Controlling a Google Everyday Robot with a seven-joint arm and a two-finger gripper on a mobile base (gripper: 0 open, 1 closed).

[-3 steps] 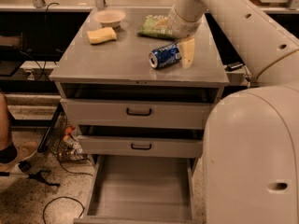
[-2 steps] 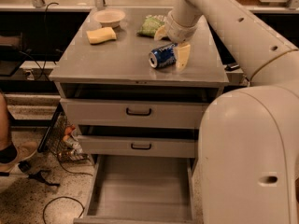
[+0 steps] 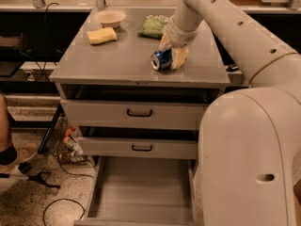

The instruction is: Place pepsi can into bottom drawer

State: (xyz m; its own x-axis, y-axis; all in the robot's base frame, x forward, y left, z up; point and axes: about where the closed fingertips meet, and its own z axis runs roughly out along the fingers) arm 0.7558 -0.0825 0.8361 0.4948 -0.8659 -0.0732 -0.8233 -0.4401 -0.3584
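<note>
Camera view: gripper (image 3: 172, 55) at cylindrical blue pepsi can (image 3: 160, 60), cabinet top (image 3: 117, 62).

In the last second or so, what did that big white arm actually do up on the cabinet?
The gripper moved down toward the cabinet top and is now right at the pepsi can. The can lies on its side about where it was, not lifted. The bottom drawer is open as before; the sponge, bowl and green bag have not moved.

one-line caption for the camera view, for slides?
Gripper at the pepsi can lying on its side on the cabinet top; bottom drawer open below.
</note>
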